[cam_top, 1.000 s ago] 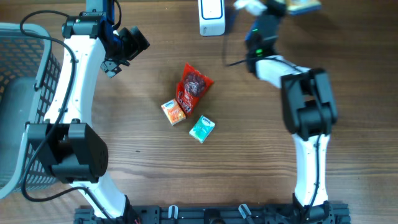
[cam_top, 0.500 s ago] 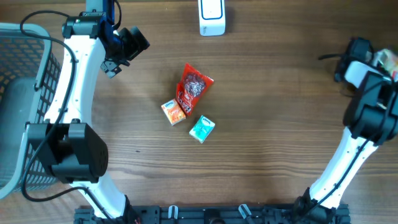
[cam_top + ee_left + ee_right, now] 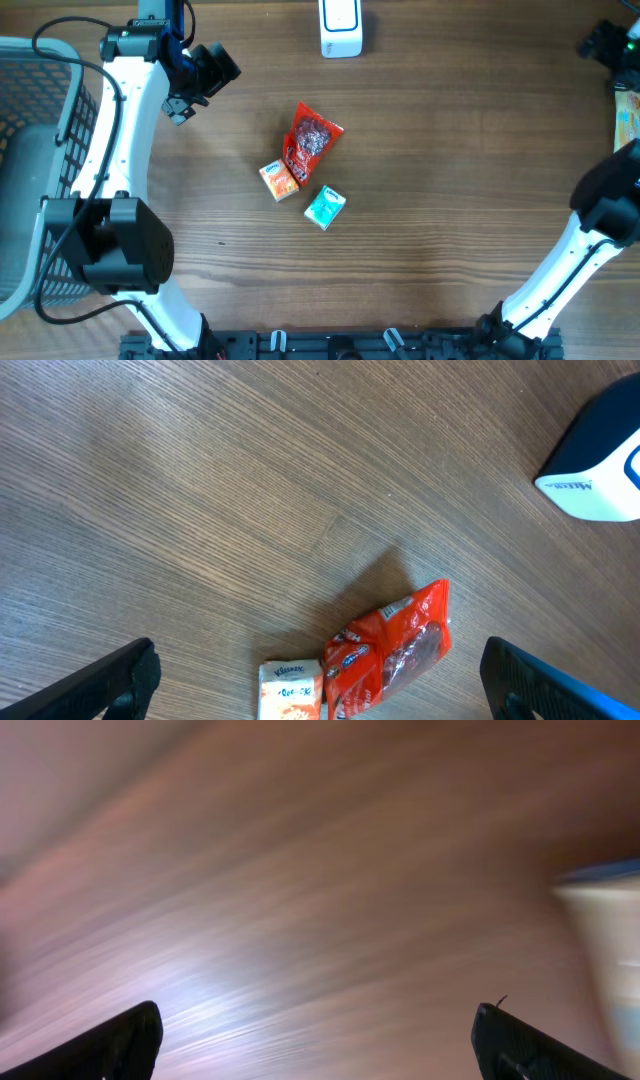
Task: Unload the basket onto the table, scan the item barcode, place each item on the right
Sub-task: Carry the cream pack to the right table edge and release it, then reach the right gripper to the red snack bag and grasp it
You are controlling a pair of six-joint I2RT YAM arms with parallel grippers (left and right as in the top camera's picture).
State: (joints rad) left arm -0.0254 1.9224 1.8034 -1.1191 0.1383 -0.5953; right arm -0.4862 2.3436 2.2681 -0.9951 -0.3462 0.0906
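The white and blue barcode scanner (image 3: 340, 25) stands at the back middle of the table. A red snack bag (image 3: 310, 140), an orange tissue pack (image 3: 279, 181) and a teal pack (image 3: 324, 207) lie together mid-table. A yellow packet (image 3: 628, 120) lies at the right edge, just in front of my right gripper (image 3: 603, 42). That gripper (image 3: 325, 1045) is open with nothing between its fingers; its view is blurred. My left gripper (image 3: 200, 80) hovers back left, open (image 3: 318, 675), looking down on the red bag (image 3: 390, 650), the tissue pack (image 3: 290, 695) and the scanner (image 3: 600, 470).
A grey wire basket (image 3: 40, 170) fills the left edge of the table. A blurred pale shape (image 3: 600, 950) shows at the right of the right wrist view; I cannot tell what it is.
My right arm swung from beside the scanner out to the far right edge and its jaws opened. The yellow packet it carried now lies at the right edge. The left arm stayed still.
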